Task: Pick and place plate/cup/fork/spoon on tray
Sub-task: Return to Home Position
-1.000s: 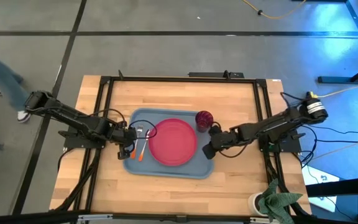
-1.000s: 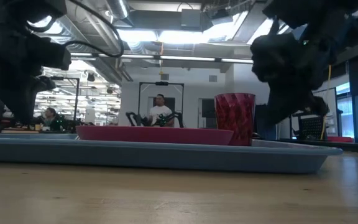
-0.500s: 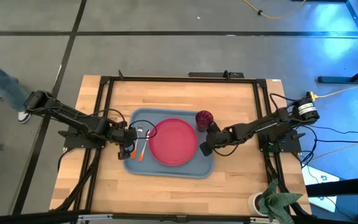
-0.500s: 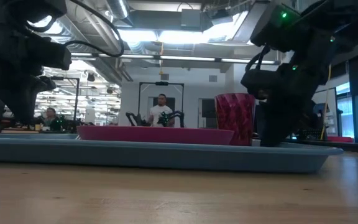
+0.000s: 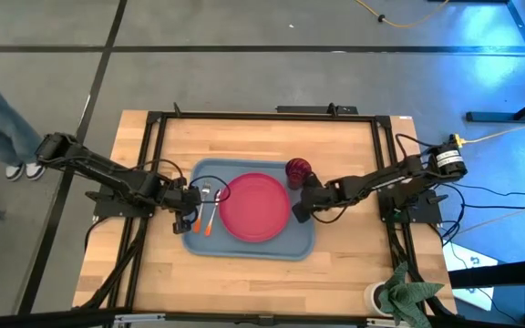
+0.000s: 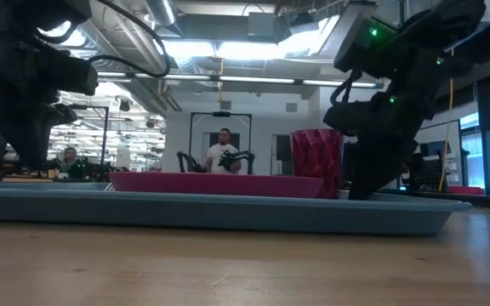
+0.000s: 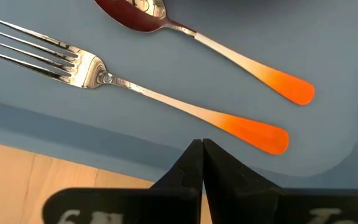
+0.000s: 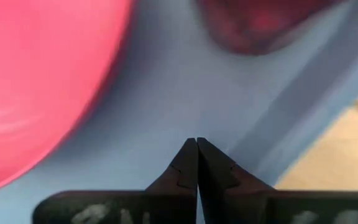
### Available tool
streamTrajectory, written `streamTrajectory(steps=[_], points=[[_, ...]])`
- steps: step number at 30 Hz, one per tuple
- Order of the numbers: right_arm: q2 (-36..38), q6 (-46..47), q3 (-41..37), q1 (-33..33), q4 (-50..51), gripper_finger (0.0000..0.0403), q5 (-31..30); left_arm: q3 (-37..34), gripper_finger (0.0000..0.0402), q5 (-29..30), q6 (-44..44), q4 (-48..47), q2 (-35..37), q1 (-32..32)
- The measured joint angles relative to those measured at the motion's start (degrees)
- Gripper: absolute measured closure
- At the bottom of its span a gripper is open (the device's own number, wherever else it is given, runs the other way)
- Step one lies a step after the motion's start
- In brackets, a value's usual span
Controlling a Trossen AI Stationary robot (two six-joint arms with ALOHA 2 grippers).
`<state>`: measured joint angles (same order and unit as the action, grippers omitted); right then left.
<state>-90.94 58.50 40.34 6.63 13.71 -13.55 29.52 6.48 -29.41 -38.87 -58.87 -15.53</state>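
The blue-grey tray (image 5: pixel 244 244) lies mid-table. On it are the pink-red plate (image 5: pixel 254 207), the dark red cup (image 5: pixel 298 169) upright at its far right corner, and the fork (image 7: pixel 135 93) and the spoon (image 7: pixel 229 53) side by side at its left end. My left gripper (image 5: pixel 190 220) is shut and empty, above the tray's left rim just off the fork's orange handle end (image 7: pixel 253 134). My right gripper (image 5: pixel 301 212) is shut and empty, low over the tray floor (image 8: pixel 185 93) between the plate (image 8: pixel 42 81) and the cup (image 8: pixel 260 18). My right gripper's shut fingertips (image 8: pixel 196 149) point down at the bare tray floor beside the cup. I cannot tell whether they touch the tray.
A white pot with a green leafy plant sits at the table's near right corner. A black frame (image 5: pixel 262 114) borders the table. A person's legs (image 5: pixel 3 128) show on the floor at the left, and a person (image 6: pixel 225 151) stands in the room beyond.
My right gripper has moved toward the table's left edge and a little toward the far edge, from the tray's right rim to over the tray floor next to the cup. My left arm has kept still.
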Motion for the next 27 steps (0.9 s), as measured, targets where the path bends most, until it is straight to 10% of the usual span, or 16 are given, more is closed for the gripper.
streamTrajectory(steps=[15,27], points=[[1.4,-11.3,15.4,4.5,7.9,0.0402,4.6,0.0,0.0401,-0.2,0.0,-0.1,10.1,0.0],[20.4,-27.3,17.8,4.9,7.0,0.0402,-6.8,1.5,0.0401,6.5,0.9,3.0,29.4,0.0]])
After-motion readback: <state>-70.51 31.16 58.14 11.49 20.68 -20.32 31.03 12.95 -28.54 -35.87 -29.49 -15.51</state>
